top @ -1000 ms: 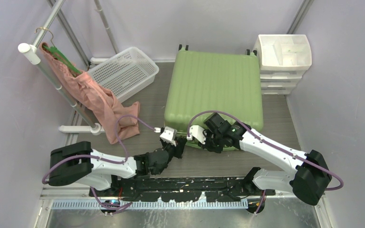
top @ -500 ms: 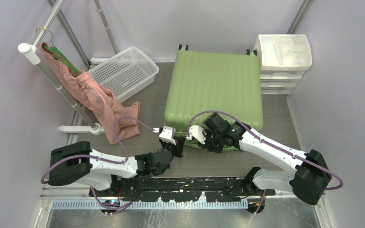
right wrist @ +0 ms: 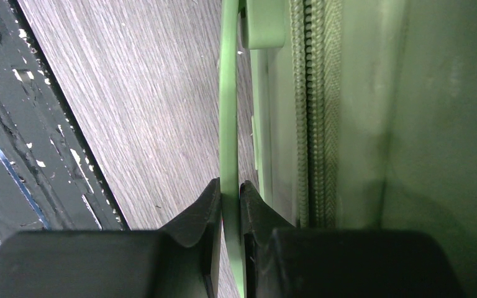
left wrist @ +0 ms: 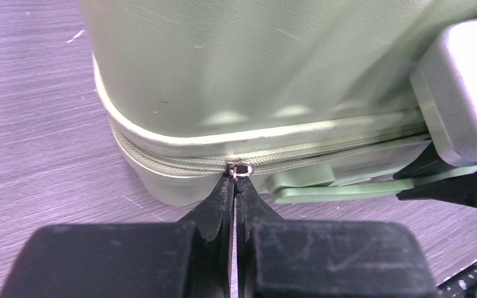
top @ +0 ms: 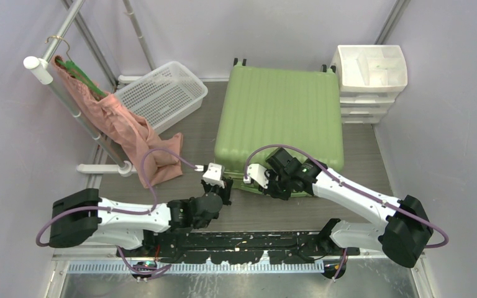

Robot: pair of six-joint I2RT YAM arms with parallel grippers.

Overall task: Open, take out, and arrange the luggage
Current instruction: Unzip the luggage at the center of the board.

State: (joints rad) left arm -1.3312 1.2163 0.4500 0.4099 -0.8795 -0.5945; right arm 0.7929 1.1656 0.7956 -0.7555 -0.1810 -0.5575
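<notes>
Our left claw (left wrist: 235, 185) is clenched on the zip pull (left wrist: 241, 168) at its tips. Our right claw (right wrist: 230, 192) grasps the thin green handle (right wrist: 228, 112), steadying the luggage (top: 279, 112), which lies flat just ahead of both. We judge the pull should follow the zipper track (left wrist: 323, 152), low and steady, never yanked.

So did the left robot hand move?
Yes. The left gripper, pinching the zipper pull, slid left along the green suitcase's near edge.
</notes>
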